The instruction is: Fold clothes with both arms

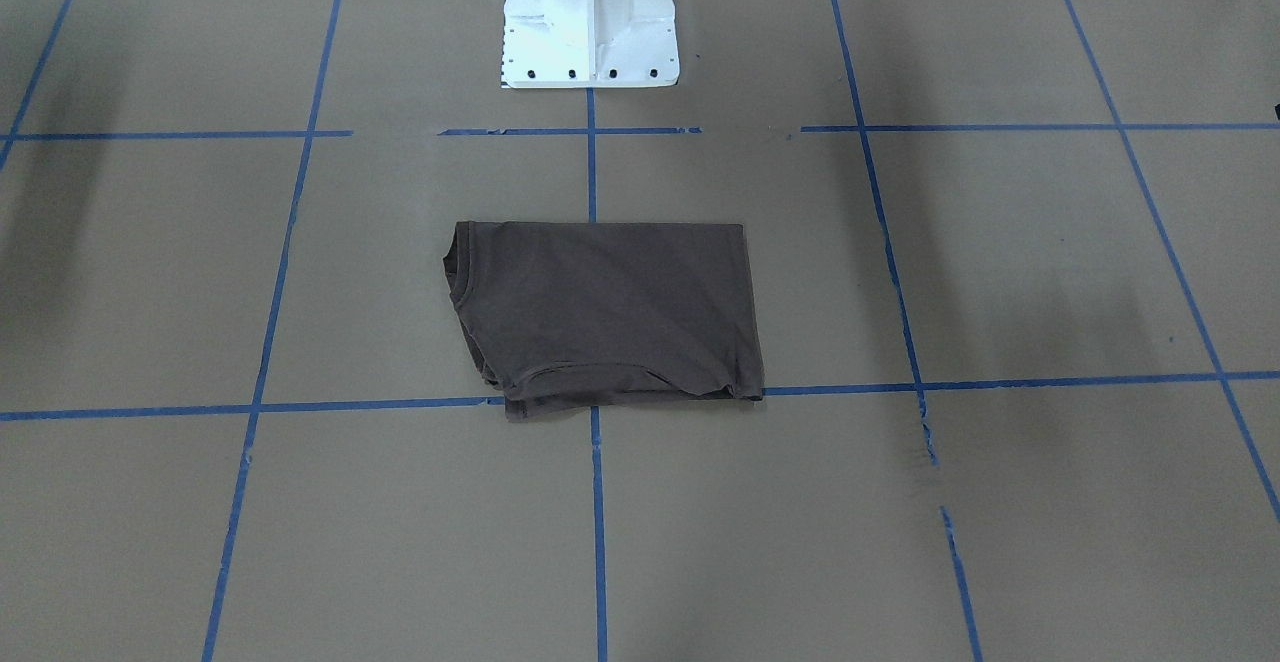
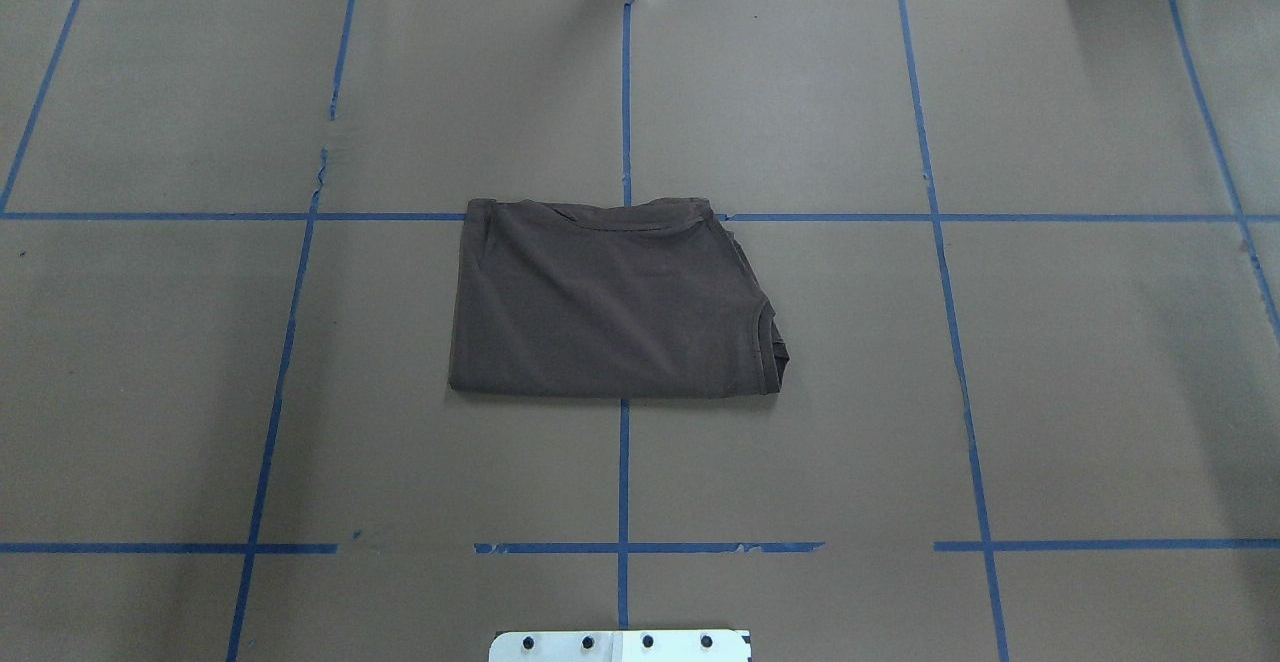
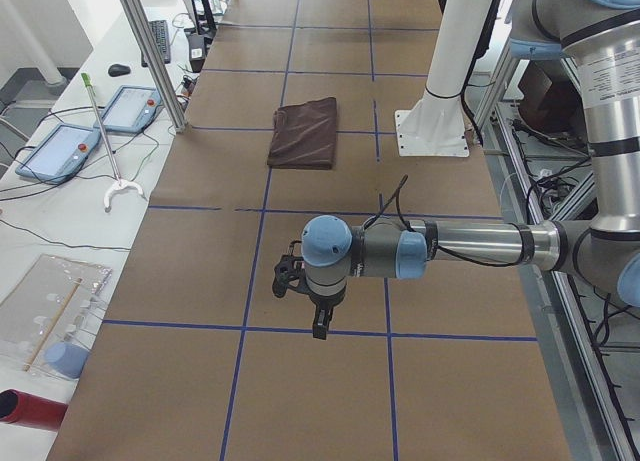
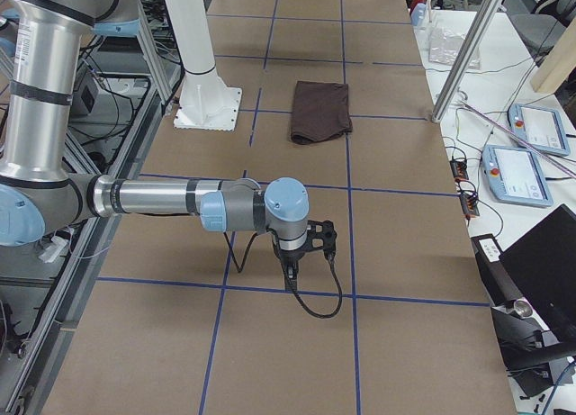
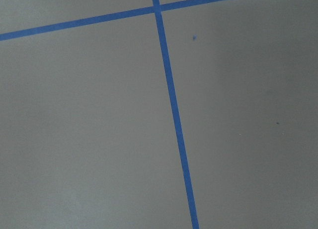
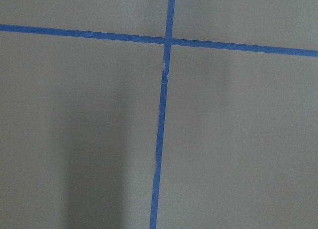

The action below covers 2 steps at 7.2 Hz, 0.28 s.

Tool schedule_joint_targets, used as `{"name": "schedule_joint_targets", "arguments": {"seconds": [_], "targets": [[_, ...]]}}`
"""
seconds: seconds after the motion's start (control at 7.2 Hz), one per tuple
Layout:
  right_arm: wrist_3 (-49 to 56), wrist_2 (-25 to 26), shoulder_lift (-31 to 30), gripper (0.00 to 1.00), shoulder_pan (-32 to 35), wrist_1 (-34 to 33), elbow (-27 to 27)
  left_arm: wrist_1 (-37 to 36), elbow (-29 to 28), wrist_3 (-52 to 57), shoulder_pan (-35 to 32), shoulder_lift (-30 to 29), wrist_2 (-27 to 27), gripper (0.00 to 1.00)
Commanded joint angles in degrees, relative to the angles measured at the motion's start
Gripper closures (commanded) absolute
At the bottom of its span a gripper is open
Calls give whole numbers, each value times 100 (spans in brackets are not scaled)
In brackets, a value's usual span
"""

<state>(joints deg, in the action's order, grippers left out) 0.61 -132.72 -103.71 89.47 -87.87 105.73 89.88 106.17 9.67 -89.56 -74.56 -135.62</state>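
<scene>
Lying folded mid-frame on the surface (image 2: 1000,392), the T-shirt (image 2: 610,302) looks finished, so left claw (image 3: 318,323) and right claw (image 4: 292,271) hang clear, wide open.

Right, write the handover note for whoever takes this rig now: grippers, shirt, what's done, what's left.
Left gripper: holds nothing and hangs over bare table, far from the shirt. It is wide open.
Right gripper: the same at the other end of the table.
T-shirt: lies mid-table across the centre blue tape, in front of the white pedestal.
Done: the shirt is folded into a compact rectangle.
Left: probably little. The layers at one edge look slightly uneven, so tidy them if a neater stack is wanted.
</scene>
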Motion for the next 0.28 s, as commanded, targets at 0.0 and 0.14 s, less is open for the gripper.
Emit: {"name": "schedule_joint_targets", "arguments": {"seconds": [0.0, 0.14], "targets": [[0, 0, -1, 0, 0, 7, -9, 12, -8, 9, 0, -6, 10, 0], [0, 0, -1, 0, 0, 7, -9, 12, 0, 9, 9, -6, 10, 0]]}}
